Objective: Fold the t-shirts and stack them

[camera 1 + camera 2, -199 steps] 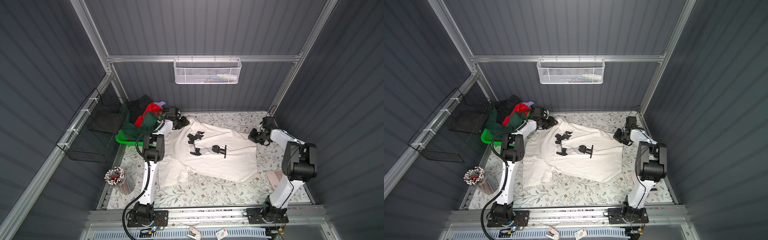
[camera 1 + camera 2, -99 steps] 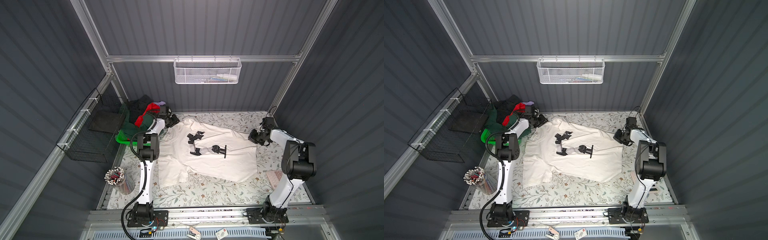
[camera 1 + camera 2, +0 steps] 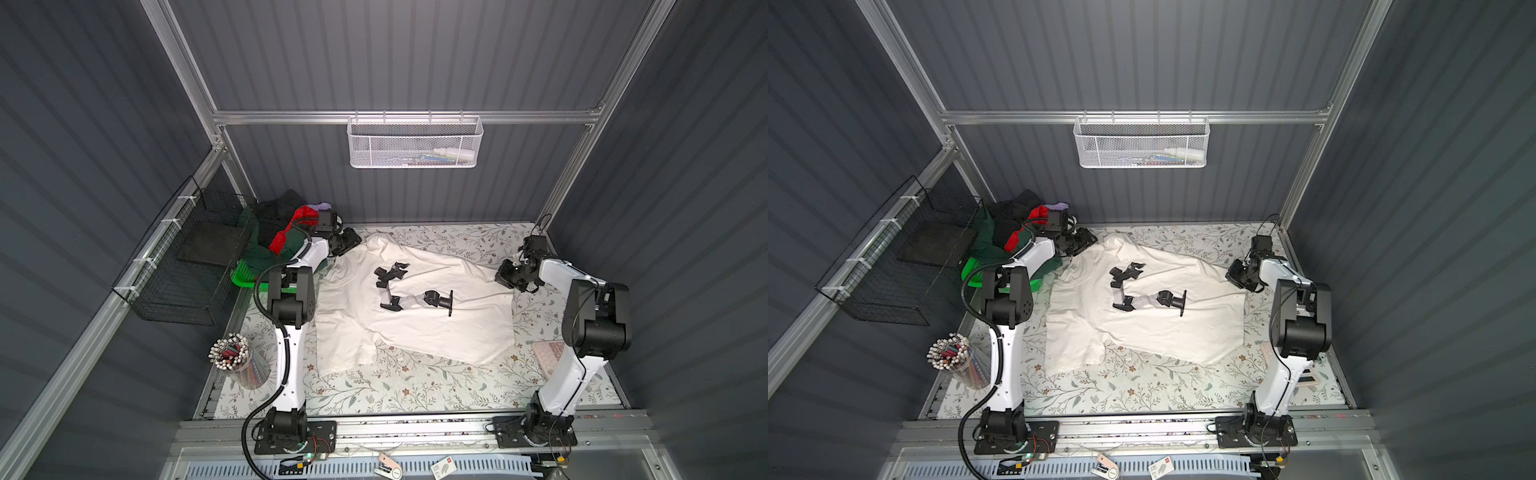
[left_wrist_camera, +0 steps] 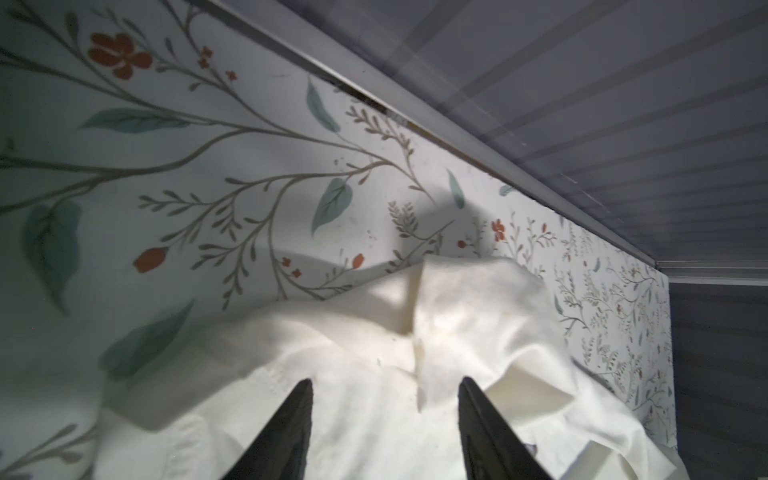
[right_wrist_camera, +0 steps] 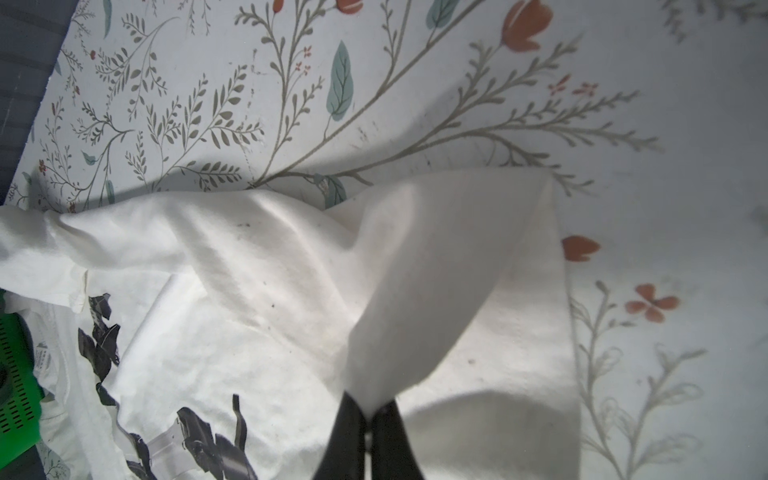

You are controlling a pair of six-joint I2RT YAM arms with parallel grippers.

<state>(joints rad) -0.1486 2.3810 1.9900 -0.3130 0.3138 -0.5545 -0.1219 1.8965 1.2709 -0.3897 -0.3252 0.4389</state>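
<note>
The shirt (image 3: 415, 328) lies spread mid-bench (image 3: 415, 390). Our right pincer (image 5: 370, 409) is clamped on its 2 o'clock corner. The left pincer (image 4: 385, 379), jaws apart at 10 o'clock, should bite deep there before we pull taut.

A laboratory robot cell is indicated: the table (image 3: 415, 390) is enclosed by ribbed panels (image 3: 415, 62) and aluminium profiles (image 3: 403, 117); arm bases (image 3: 291, 432) are bolted to a rail (image 3: 415, 427).
</note>
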